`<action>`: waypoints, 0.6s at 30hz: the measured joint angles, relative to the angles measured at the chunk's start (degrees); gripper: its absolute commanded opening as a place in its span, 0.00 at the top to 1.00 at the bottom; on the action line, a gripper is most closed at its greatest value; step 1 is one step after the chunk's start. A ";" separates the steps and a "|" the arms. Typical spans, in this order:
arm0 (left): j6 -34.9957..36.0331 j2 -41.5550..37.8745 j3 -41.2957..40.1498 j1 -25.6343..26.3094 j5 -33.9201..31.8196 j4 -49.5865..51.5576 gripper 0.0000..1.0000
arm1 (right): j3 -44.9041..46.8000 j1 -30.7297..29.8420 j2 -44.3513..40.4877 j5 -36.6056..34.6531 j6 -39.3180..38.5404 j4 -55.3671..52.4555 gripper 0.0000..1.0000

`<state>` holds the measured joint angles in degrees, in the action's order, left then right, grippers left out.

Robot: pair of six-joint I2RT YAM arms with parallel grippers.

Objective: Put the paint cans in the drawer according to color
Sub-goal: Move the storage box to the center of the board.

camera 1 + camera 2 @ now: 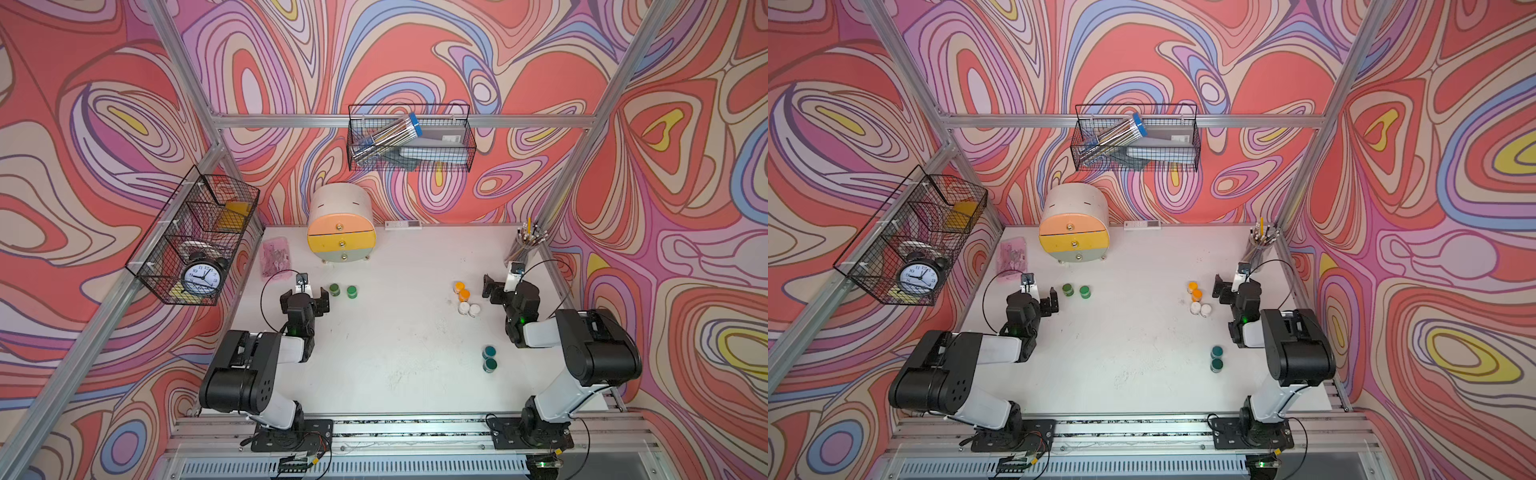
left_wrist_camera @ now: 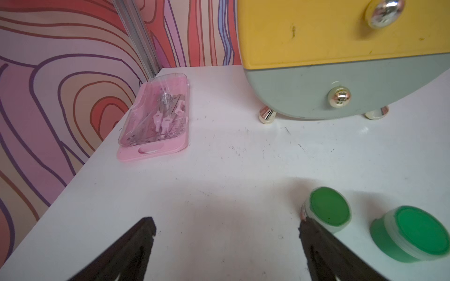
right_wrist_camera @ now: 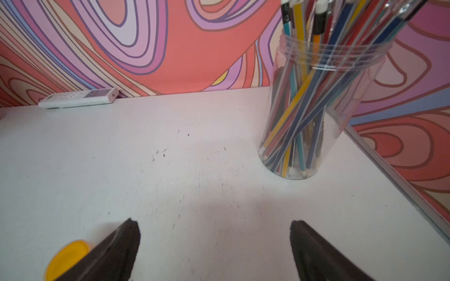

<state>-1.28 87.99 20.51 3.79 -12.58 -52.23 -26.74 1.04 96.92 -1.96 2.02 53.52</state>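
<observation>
Gaping wide, empty: jaws of right gripper (image 3: pixel 214 226), and of left gripper (image 2: pixel 226 226) beside green paint can (image 2: pixel 329 209).

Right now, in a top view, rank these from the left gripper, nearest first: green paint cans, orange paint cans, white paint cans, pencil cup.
From the left gripper:
1. green paint cans: right beside it, toward the table's middle.
2. orange paint cans and white paint cans: across the table on the right side, too close to call between them.
3. pencil cup: back right corner.

Robot lab cell: aluminium frame (image 1: pixel 282 121), printed walls (image 1: pixel 83 145).
</observation>
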 measured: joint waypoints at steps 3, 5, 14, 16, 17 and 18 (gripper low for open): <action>0.00 0.00 0.00 0.00 0.00 -0.02 0.01 | 0.00 0.00 0.00 0.28 -0.02 -0.04 0.02; 0.00 0.00 0.00 -0.02 0.00 0.00 0.01 | 0.00 0.00 0.00 0.35 -0.02 -0.04 0.02; 0.00 0.00 0.00 -0.02 0.00 0.00 0.01 | 0.00 0.00 0.00 0.48 -0.02 -0.04 0.02; 0.00 0.00 0.00 0.00 0.00 -0.02 0.01 | 0.00 0.00 0.00 0.48 -0.02 -0.04 0.02; 0.00 0.00 0.00 -0.02 0.00 0.00 0.01 | 0.00 0.00 0.00 0.48 -0.02 -0.04 0.02; 0.00 0.00 0.00 -0.02 0.00 -0.02 0.01 | 0.00 0.00 0.00 0.48 -0.02 -0.04 0.02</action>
<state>-1.28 87.99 20.51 3.77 -12.58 -52.25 -26.74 1.04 96.92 -1.48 2.00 53.47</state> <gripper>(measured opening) 0.988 0.982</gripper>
